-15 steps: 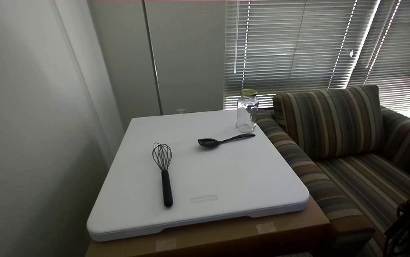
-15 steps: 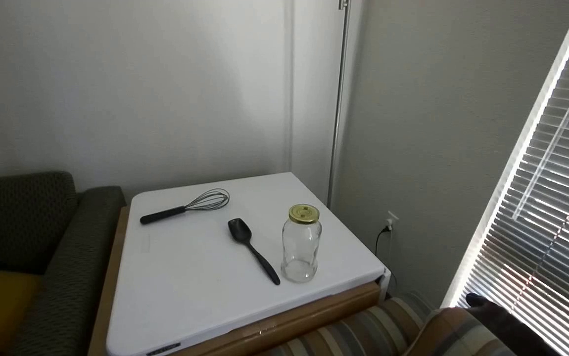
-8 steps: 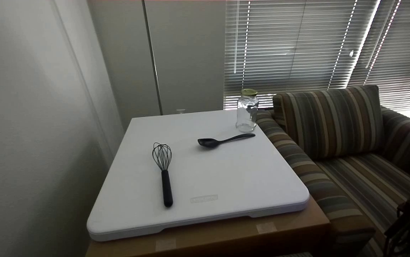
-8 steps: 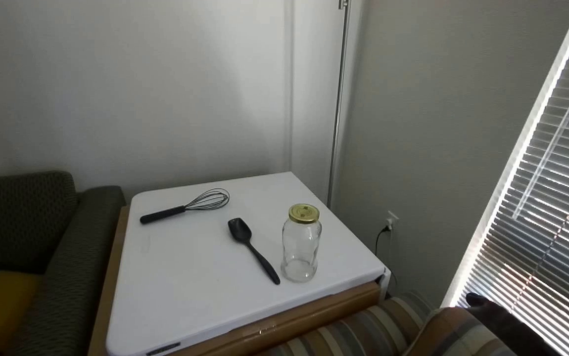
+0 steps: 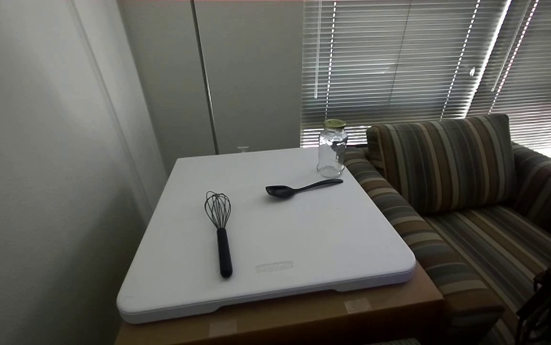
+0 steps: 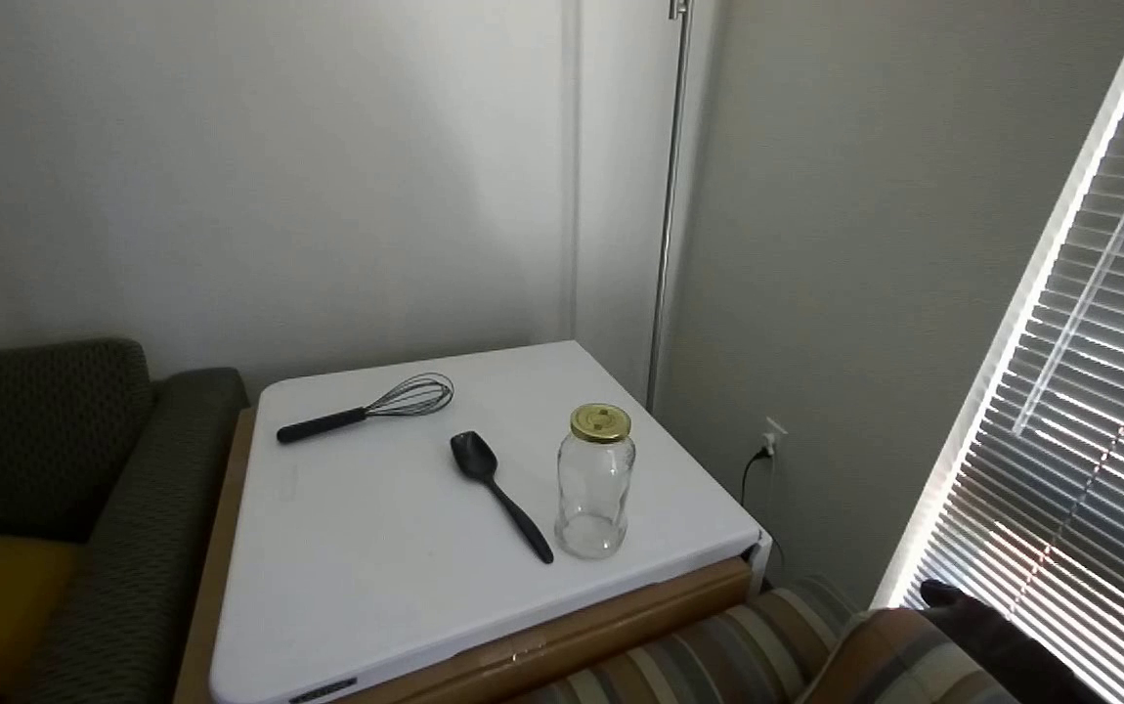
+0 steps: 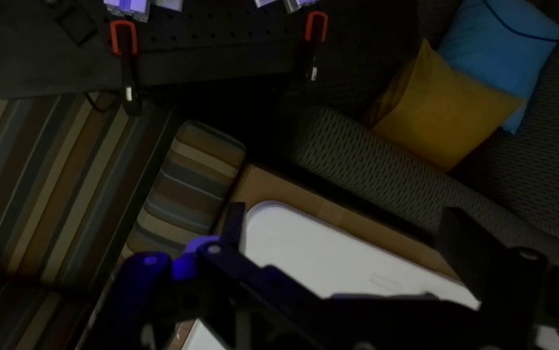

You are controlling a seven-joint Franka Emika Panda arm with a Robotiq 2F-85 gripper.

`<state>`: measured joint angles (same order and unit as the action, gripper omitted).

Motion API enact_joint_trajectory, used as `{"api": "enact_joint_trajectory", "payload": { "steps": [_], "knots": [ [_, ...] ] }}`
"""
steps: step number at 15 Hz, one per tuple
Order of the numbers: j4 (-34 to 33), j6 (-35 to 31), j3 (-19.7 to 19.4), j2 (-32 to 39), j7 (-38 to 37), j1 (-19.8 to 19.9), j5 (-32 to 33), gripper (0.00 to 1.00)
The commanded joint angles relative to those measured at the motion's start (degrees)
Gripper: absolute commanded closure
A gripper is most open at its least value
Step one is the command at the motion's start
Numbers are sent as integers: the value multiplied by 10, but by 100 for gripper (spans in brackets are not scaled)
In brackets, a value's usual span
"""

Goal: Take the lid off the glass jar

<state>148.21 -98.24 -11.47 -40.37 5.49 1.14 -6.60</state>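
While the jaws stand spread, holding nothing, the bench (image 5: 275, 230) shows no change over the last second in an exterior view: balloon whisk (image 5: 223, 235) nearest, then black cooking spoon (image 5: 304, 189), then the upright glass jar (image 5: 331, 153) near the far corner, gold lid (image 5: 334, 124) seated on top. So lid removal seems not begun.

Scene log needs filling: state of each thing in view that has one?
Glass jar: upright, capped, seemingly empty
Lid: on the glass jar, tightness unclear
Gripper: open, nothing held
Whisk: lying down
Black spoon: lying down
Blinds: lowered, some light through
Wall plug: looks plugged in
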Motion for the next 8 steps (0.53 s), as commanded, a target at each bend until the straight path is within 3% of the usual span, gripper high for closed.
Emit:
{"api": "enact_joint_trajectory", "payload": {
  "steps": [1, 4, 5, 6, 8],
  "knots": [
    [-76, -39, 11, 139, 24, -13, -24, 0],
    [-139, -61, -2, 235, 14, -35, -9, 0],
    [-161, -53, 18, 255, 6, -11, -13, 0],
    [-105, -58, 25, 187, 8, -9, -15, 0],
    [-141, -58, 27, 236, 6, -6, -14, 0]
  ]
}}
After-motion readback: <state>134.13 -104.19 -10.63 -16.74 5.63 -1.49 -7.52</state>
